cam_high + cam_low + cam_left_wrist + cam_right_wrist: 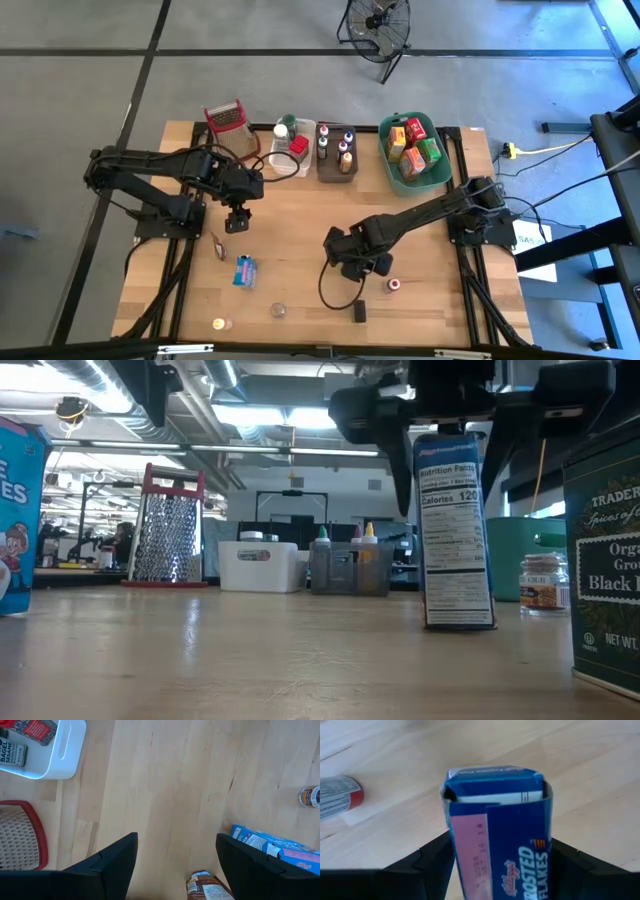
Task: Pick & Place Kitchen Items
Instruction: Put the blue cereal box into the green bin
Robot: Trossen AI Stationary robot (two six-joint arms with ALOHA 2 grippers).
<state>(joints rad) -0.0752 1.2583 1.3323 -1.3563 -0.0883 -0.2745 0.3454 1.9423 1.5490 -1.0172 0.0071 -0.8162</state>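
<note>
**A:** Where does your right tool (365,265) stand?

**B:** Near the middle of the pale wooden desk (300,230). Its two dark fingers are part open around the flat sides of a blue cardboard cereal box (495,820). The box is upright, with its folded top flaps facing the wrist camera. In the low view its white nutrition panel shows and its base looks to be on the wood.

**A:** And your left tool (237,218)?

**B:** It is released, its matte black fingers (117,860) spread wide with nothing between them, above bare planks. A second blue cereal box (245,270) sits on the desk close by, beside a brown bottle with a printed label (207,887).

**A:** What surrounds the upright box?

**B:** A small glass jar with a pale label (545,582) and a dark green rectangular tin (605,560) stand nearer the front edge. Along the back sit a smooth white plastic bin with a handle slot (65,750), a grey bin of capped squeeze bottles (335,172), a rounded green bin of little red and orange boxes (445,165), and a red-rimmed perforated metal grater (226,118).
</note>
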